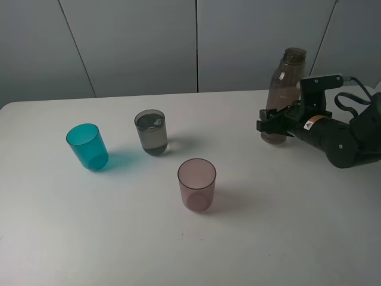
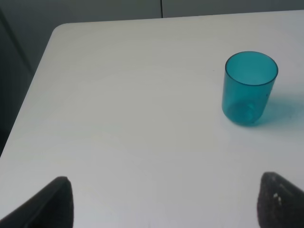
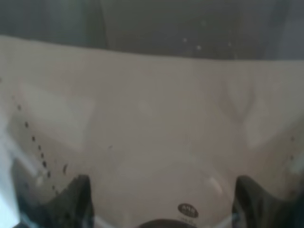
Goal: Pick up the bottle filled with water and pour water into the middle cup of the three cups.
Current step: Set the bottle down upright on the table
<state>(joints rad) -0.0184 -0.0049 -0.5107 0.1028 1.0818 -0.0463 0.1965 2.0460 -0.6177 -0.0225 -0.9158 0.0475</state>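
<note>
Exterior high view: the right gripper (image 1: 277,123) was clamped on the bottle (image 1: 284,95), standing upright on the table; the left gripper (image 2: 161,202) stood apart. Set-down step after the pour in hand; next, let go of the bottle.

Teal cup (image 1: 87,146); smoky grey middle cup (image 1: 150,133); pinkish-mauve cup (image 1: 197,184); brown-grey bottle (image 1: 284,89); white table (image 1: 250,226).

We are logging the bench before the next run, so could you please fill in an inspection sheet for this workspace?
Surface: white table, no spills seen.
Job's things: bottle upright at the far right; teal cup, grey cup holding water, pink cup, all upright and apart.
Clutter: nothing seen.
Grippers: right gripper shut on the bottle's lower part; left gripper open over bare table near the teal cup.
Cables: black cable on the right arm.
Surroundings: grey panelled wall.
</note>
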